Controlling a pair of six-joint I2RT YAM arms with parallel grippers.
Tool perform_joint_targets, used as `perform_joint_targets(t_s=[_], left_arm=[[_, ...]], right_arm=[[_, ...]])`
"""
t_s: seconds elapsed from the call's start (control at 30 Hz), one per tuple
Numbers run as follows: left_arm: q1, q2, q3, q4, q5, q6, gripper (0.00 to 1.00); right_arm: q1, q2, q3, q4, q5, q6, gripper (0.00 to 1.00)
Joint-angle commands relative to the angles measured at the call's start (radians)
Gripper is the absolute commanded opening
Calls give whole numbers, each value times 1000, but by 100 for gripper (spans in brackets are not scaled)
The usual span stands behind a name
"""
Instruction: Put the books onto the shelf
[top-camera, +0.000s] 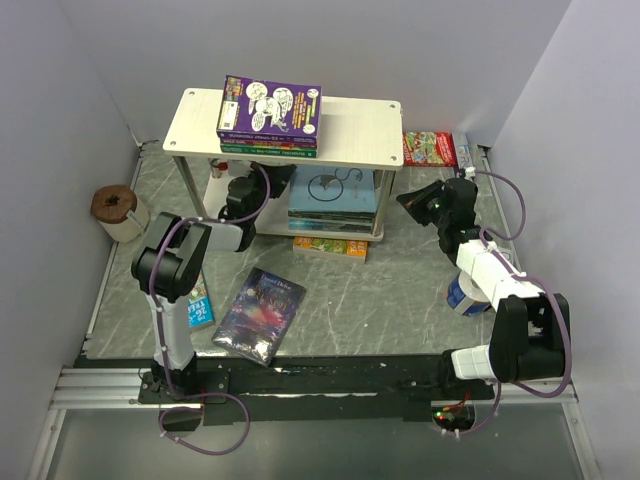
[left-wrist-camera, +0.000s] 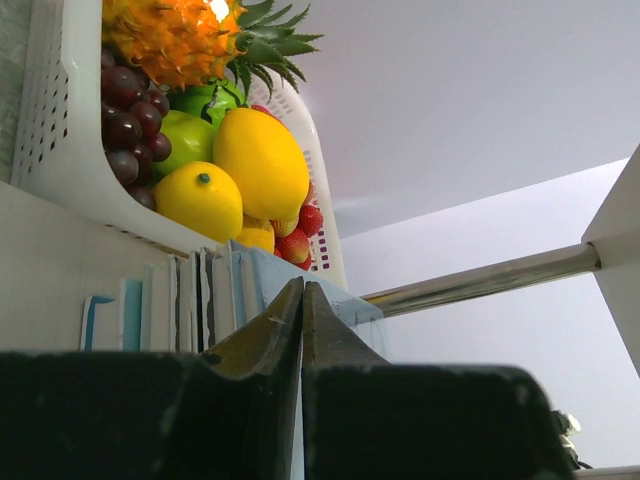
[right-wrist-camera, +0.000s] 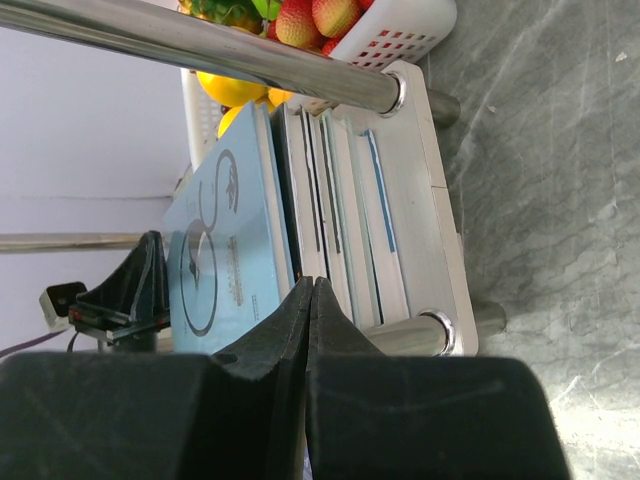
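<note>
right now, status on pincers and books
Left pincer shut, right pincer shut, both by the lower stack of the shelf. Starry book lies on the table, unshelved. Fruit basket stands behind the shelf.

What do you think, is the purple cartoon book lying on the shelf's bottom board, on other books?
No. The purple cartoon book lies on other books on the top board of the shelf, not the bottom one; the top external view shows it.

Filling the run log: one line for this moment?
left fingers: shut, at lower stack; right fingers: shut, same stack; starry book: on table
</note>
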Motion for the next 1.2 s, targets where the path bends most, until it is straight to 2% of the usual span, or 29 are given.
perform_joint_targets(t_s=[0.0,0.5,0.6,0.63,0.73,0.87,0.93,0.97,1.13,1.17], left_arm=[[-21,32,53,-21,53,5,10],[-12,52,105,-50,56,19,12],[-6,29,82,-44,38,22,18],[-3,18,73,-47,32,25,24],[17,-46,15,-36,-14,30,32],[65,-150,-51,-76,-14,39,38],[81,-219,-100,-107,0,62,40],[83,-253,-123,-122,-11,76,41],[72,-487,-277,-264,-45,140,43],[65,-526,-297,-360,-83,142,43]], right_arm=[[-4,9,21,43,-13,-19,0],[-4,17,23,51,-35,-16,0],[-6,9,23,40,-27,-20,0],[-6,3,24,34,-15,-22,0],[-11,-14,30,5,8,-26,0],[-26,-50,32,-76,48,-31,0],[-40,-104,27,-137,135,-37,0],[-43,-133,-8,-183,161,-39,0],[-15,-368,-195,-185,197,-17,0],[0,-397,-238,-196,202,-28,0]])
